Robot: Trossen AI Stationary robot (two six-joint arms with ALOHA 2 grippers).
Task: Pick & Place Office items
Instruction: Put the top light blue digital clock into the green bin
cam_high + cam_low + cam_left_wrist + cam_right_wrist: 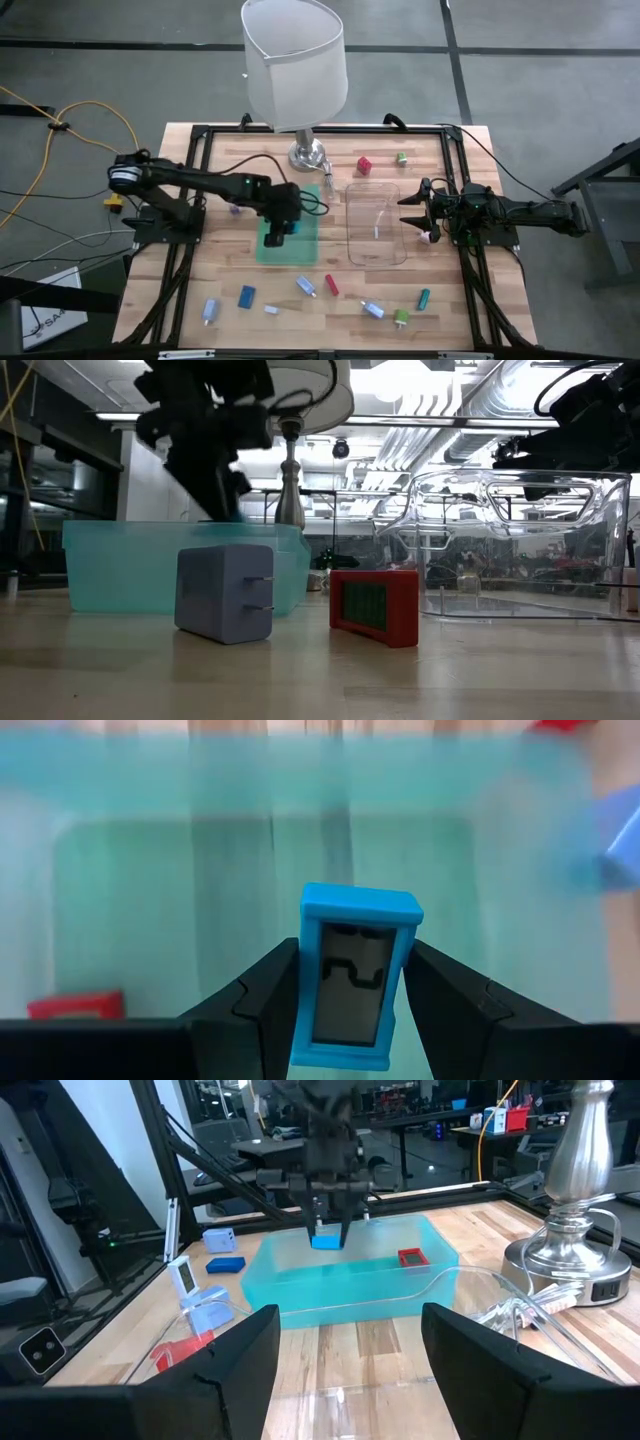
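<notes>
My left gripper (279, 232) hangs over the teal translucent bin (350, 1280), shut on a blue rectangular piece with a small screen (355, 982). A red piece (412, 1258) lies on the bin's floor. More office items lie loose on the wood: a blue one (246, 296), light blue ones (306, 286), a red one (331, 286), a teal one (424, 297), and a red (364, 165) and a green one (401, 158) at the far side. My right gripper (350, 1360) waits open at the table's right, beside the clear tray (375, 225). My left gripper pinches the blue piece by its two long narrow sides (306, 1000), one finger on each. The fingers come from above, slanting steeply down. The piece's free end sticks out past the fingertips (270, 990). It hangs clear above the bin's floor, screen facing the wrist.
A lamp with a white shade (298, 65) and a metal base (308, 155) stands at the far side, just behind the bin. Black frame rails (190, 190) run along the table's edges. A grey plug adapter (225, 592) and a red piece (375, 605) lie near the front.
</notes>
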